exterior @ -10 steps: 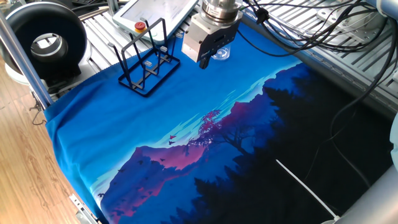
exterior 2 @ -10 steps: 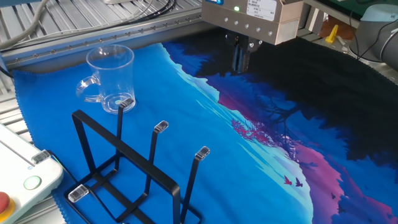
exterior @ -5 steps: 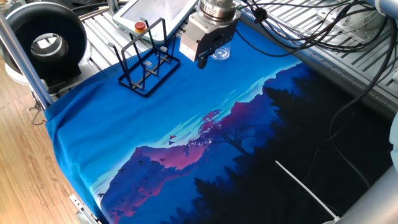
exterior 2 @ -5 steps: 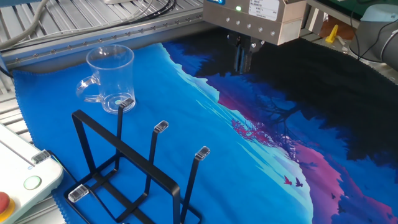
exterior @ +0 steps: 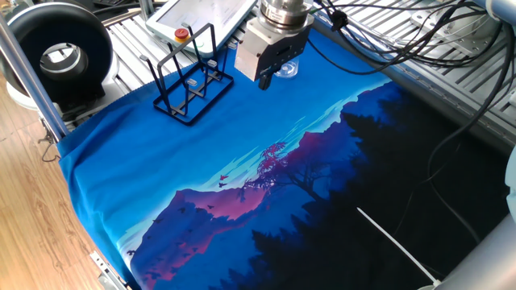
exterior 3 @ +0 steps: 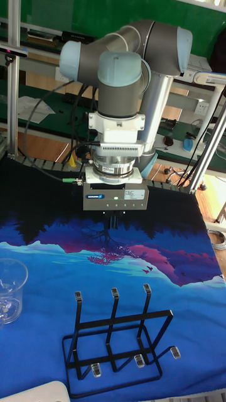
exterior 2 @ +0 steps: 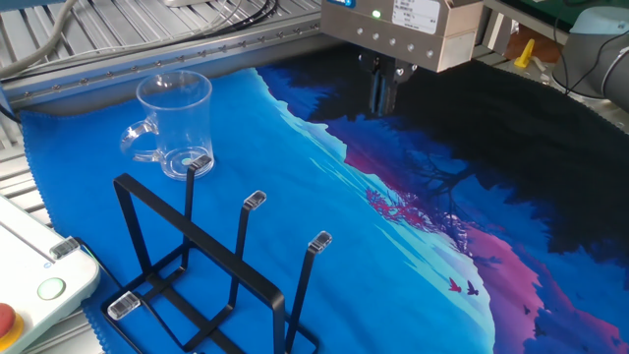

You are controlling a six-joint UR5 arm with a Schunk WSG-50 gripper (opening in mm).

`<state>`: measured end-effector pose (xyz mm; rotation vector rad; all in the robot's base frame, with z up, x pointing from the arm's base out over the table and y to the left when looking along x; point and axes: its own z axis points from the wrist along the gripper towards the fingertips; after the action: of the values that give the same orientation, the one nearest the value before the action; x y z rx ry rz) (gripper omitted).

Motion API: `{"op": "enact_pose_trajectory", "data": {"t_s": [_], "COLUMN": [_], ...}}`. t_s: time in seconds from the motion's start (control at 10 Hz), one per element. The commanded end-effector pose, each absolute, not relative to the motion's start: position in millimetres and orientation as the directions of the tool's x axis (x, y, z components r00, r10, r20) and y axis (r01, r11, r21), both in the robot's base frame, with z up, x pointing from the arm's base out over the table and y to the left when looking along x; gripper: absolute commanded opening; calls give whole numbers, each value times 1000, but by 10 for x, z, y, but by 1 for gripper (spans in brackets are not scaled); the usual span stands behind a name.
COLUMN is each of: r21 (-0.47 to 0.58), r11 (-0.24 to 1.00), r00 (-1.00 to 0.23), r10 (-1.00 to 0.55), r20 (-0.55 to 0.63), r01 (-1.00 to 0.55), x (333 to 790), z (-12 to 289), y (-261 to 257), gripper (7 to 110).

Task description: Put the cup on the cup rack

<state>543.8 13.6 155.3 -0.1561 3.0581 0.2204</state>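
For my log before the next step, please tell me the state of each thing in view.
cup: upright on the cloth, empty, not held
cup rack: standing upright, nothing hung on it
end effector: shut, empty, hanging above the cloth, apart from the cup
cloth: spread flat on the table

Blue and black landscape-print cloth spread over the table, ribbed metal table edge along its far side, light wood floor beside it, green wall behind, cluttered workbench beyond
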Motion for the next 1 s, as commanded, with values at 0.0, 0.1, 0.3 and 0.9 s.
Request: {"op": "enact_pose_trajectory", "data": {"t_s": [0.0,0.1,0.3,0.9], "r21": [184,181,167,169], "r11": [974,975,980,979], "r00": [-988,-988,-991,-990], "r10": [-114,-110,-97,-96], "r20": [-102,-104,-93,-103], "r01": [-131,-128,-111,-113], "x": [5410,5429,5428,5444], "z": [1526,1535,1539,1528], "y": [114,123,114,123], "gripper": [7,7,7,7]}}
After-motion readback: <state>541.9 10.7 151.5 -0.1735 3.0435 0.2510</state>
